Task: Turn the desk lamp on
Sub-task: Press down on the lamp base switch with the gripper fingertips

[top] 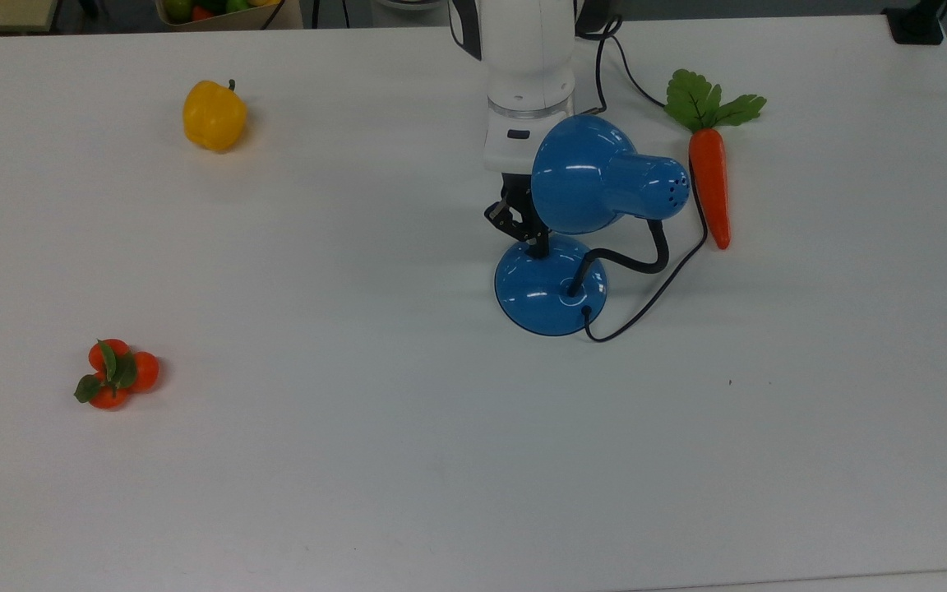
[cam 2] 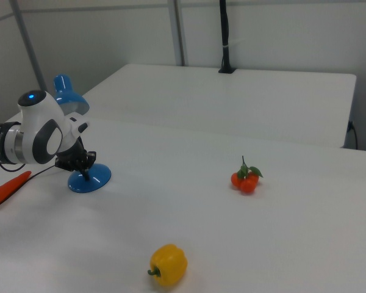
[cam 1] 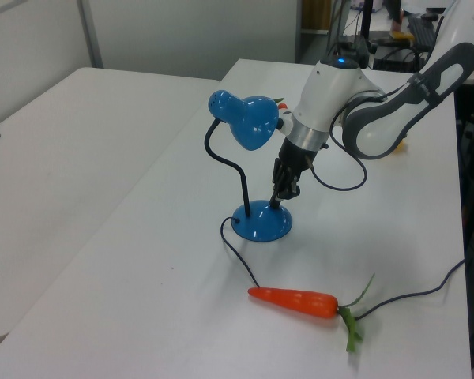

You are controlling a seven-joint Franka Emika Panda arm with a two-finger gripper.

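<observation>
Now the lamp (top: 572, 238) stands on the white table (top: 358, 460), a little right of the middle in the top view. Its round blue base (top: 550, 286) lies flat on the table, the black bent neck (top: 638, 259) rises from it, and the blue shade (top: 597, 174) hangs above the base. A black cord (top: 654, 292) leaves the base and runs along the table, passing just beside the carrot (top: 709, 182).

The claw (top: 536, 244) is low, with its tip touching the top of the base; in the left view the claw (cam 1: 278, 202) comes down at a slant under the shade (cam 1: 245, 120). The fingers look pressed together, with nothing between them.

In the top view a yellow pepper (top: 213, 115) lies far to the left near the back, and a bunch of small tomatoes (top: 116, 373) lies far to the left near the front. The carrot is to the right of the lamp, with its green leaves (top: 708, 100) pointing to the back.
</observation>
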